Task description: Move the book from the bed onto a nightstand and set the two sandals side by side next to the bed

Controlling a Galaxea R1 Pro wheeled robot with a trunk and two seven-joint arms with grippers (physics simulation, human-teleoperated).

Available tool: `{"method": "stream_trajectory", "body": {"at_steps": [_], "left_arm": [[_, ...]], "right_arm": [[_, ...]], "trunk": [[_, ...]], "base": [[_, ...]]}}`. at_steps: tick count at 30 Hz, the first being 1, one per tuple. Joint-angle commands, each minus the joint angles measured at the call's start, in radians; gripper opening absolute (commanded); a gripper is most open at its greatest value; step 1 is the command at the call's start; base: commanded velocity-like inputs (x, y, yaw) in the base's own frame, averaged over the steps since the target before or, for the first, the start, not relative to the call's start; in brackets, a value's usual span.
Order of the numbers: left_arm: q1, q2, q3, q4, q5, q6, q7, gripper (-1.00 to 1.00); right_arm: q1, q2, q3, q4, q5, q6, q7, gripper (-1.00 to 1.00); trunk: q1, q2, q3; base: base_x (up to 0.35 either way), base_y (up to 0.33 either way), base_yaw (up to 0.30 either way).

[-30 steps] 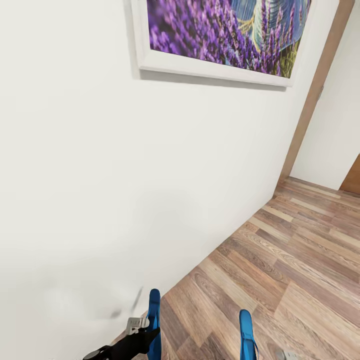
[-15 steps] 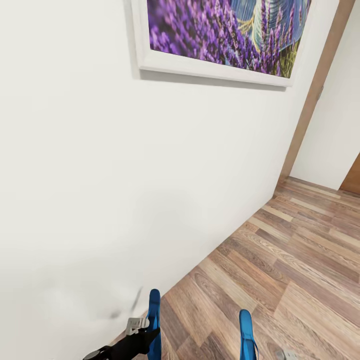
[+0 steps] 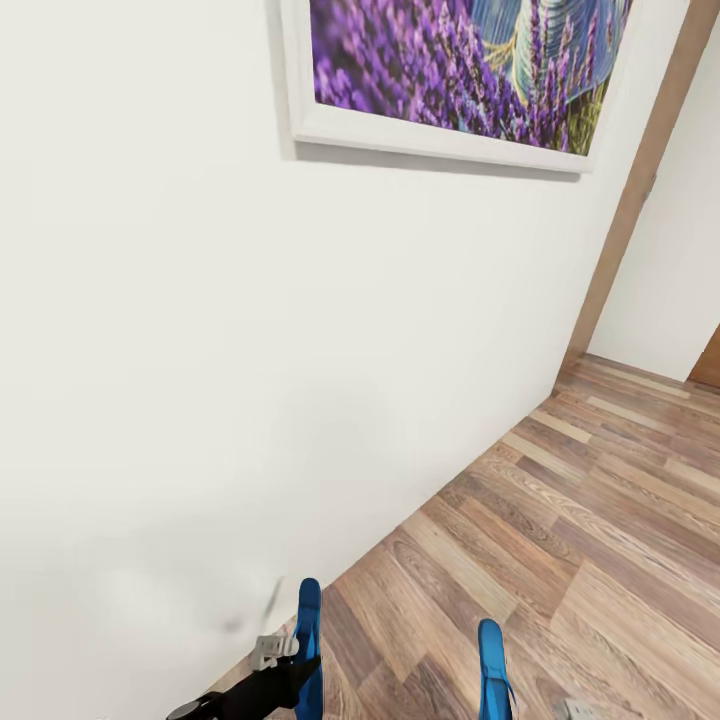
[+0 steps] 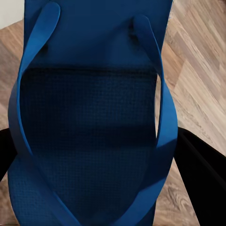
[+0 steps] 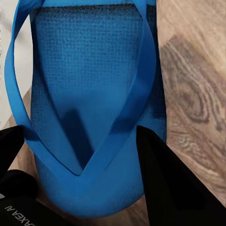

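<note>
Left gripper [image 3: 300,668]: jaws clamped on the left sandal [image 3: 309,640], held upright near the white wall [image 3: 200,350].
Right gripper [image 5: 80,174]: jaws clamped on the right sandal [image 3: 491,668], held over the plank floor [image 3: 600,520].
White wall: framed lavender picture [image 3: 450,70].

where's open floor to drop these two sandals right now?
Open plank floor runs ahead and to the right, bordered by the white wall on the left and the wood door frame at the far end. Tightest along the wall base, by the left claw with its sandal. The right claw's sandal is over bare planks.
</note>
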Motion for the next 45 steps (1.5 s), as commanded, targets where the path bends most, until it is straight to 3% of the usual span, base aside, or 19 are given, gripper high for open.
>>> {"method": "stream_trajectory", "body": {"at_steps": [1,12,16,28,45], "left_arm": [[-0.001,0.000,-0.004,0.002,0.003,-0.007,0.000,-1.00],[-0.001,0.000,-0.005,0.003,0.003,-0.007,0.000,-1.00],[0.000,0.000,-0.005,0.045,0.000,-0.009,0.002,-1.00],[0.003,0.002,-0.003,0.139,-0.002,-0.119,0.074,-1.00],[0.004,0.001,-0.004,0.146,-0.002,-0.128,0.077,-1.00]], "right_arm": [[0.000,0.000,-0.001,0.000,-0.006,0.006,0.006,-1.00],[0.000,-0.001,-0.001,0.000,-0.006,0.006,0.006,-1.00],[0.000,-0.001,-0.001,0.002,-0.006,0.006,0.004,-1.00],[0.000,0.000,-0.001,0.015,-0.006,0.006,0.004,-1.00],[0.000,-0.002,-0.001,0.036,-0.007,0.006,0.008,-1.00]], "trunk": [[0.000,0.000,-0.001],[0.000,0.000,-0.008],[0.000,0.000,-0.010],[0.000,0.000,-0.011],[0.000,0.000,-0.011]], "base": [[0.000,0.000,0.243],[0.000,0.000,0.263],[0.000,0.000,0.186],[0.000,0.000,0.014],[0.000,0.000,0.000]]}}
